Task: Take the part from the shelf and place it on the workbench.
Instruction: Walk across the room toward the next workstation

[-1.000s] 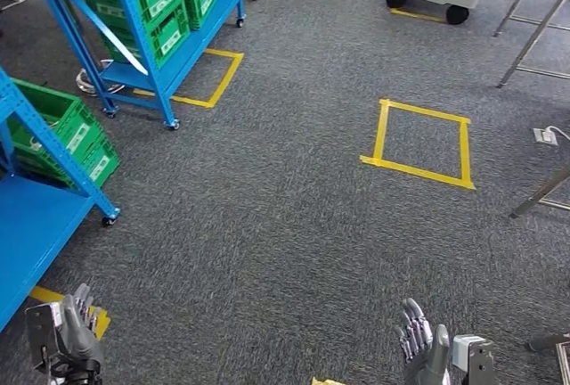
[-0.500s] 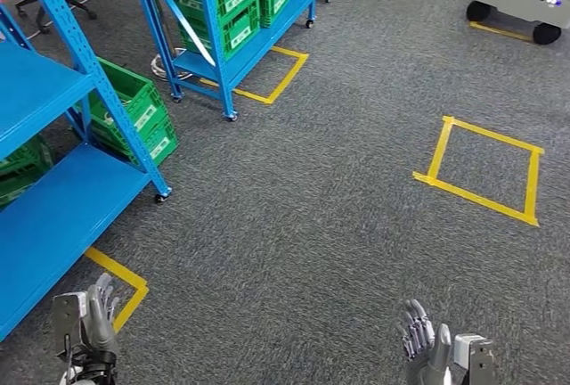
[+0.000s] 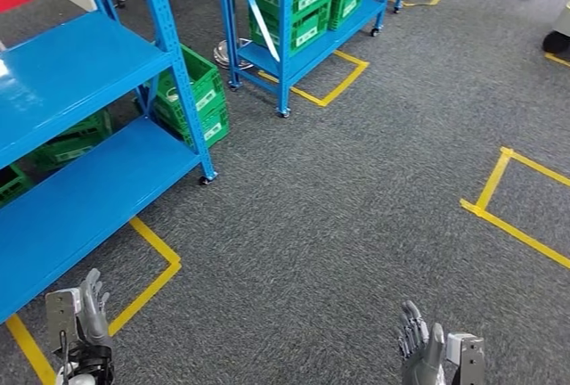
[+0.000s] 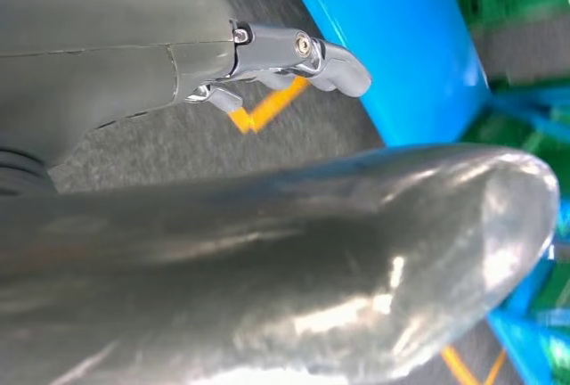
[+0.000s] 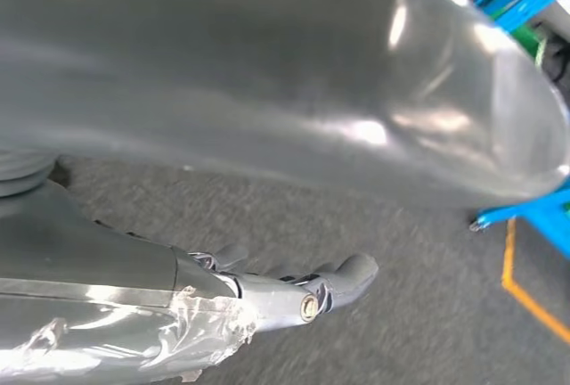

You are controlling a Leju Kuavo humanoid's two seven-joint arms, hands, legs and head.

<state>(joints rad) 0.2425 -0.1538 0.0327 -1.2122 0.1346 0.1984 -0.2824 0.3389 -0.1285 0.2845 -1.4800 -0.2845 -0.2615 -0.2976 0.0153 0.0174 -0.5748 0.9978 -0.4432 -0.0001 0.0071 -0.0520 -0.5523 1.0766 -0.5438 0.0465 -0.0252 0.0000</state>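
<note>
Hanging low at the near edge of the head view, the left hand [image 3: 93,315] and the right hand [image 3: 420,349] both hold nothing, fingers apart and pointing away over the grey carpet floor [image 3: 322,225]. Left wrist view: thumb and fingers of the left hand [image 4: 296,51] extended, nothing between them; same for the right hand [image 5: 316,291] in its wrist view.

Near blue shelf [image 3: 87,162] stands at left, its two decks bare where visible. Green crates [image 3: 199,104] sit on the floor under and behind it. A second blue shelf [image 3: 303,20], farther off, carries more green crates [image 3: 309,6] with white labels.

Task part: cannot tell where it is; crate contents are too small to make out.

Yellow tape outlines [image 3: 510,225] mark the floor at right and beside both shelves.
</note>
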